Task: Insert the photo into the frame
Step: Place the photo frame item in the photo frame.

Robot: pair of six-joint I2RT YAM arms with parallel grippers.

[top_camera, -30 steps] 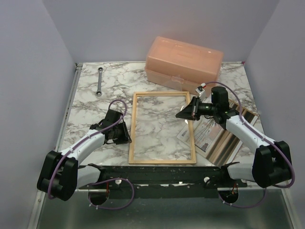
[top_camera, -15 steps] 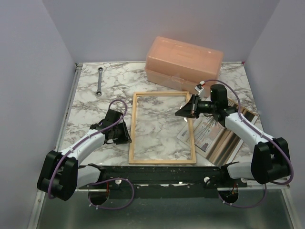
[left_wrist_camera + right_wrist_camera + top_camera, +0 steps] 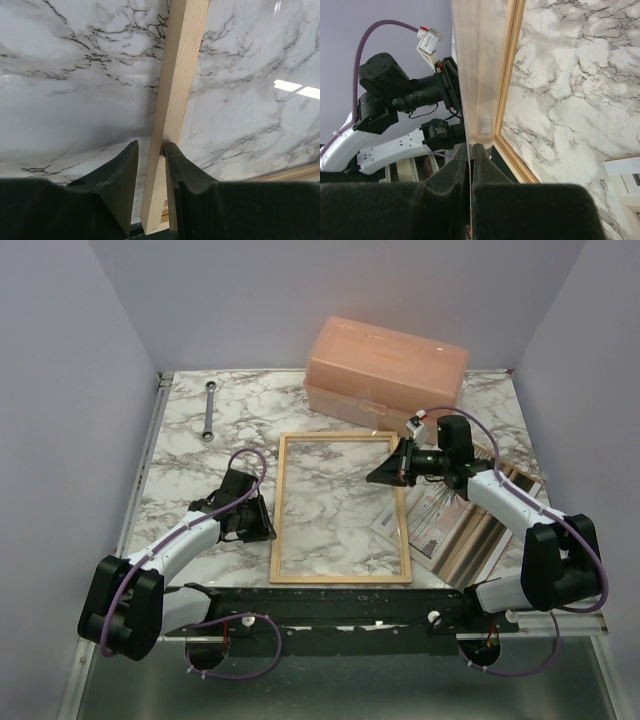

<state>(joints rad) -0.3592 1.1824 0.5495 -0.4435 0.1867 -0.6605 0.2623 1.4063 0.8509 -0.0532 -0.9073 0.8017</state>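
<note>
The light-wood frame (image 3: 277,510) lies flat in the middle of the table. My left gripper (image 3: 265,525) straddles its left rail (image 3: 180,75). The right finger touches the wood and a thin gap shows at the left finger (image 3: 125,170). My right gripper (image 3: 385,474) is shut on the edge of a clear pane (image 3: 480,65). It holds the pane tilted up over the frame's right rail (image 3: 512,60). The photo (image 3: 437,522) lies face up to the right of the frame, on the brown backing panel (image 3: 490,535).
A peach plastic box (image 3: 385,370) stands at the back, just behind the frame and my right wrist. A metal wrench (image 3: 209,410) lies at the back left. The table's right edge runs close to the backing panel.
My right gripper has moved slightly back and left with the pane, tilting it a little higher. The left arm and the frame have not moved.
</note>
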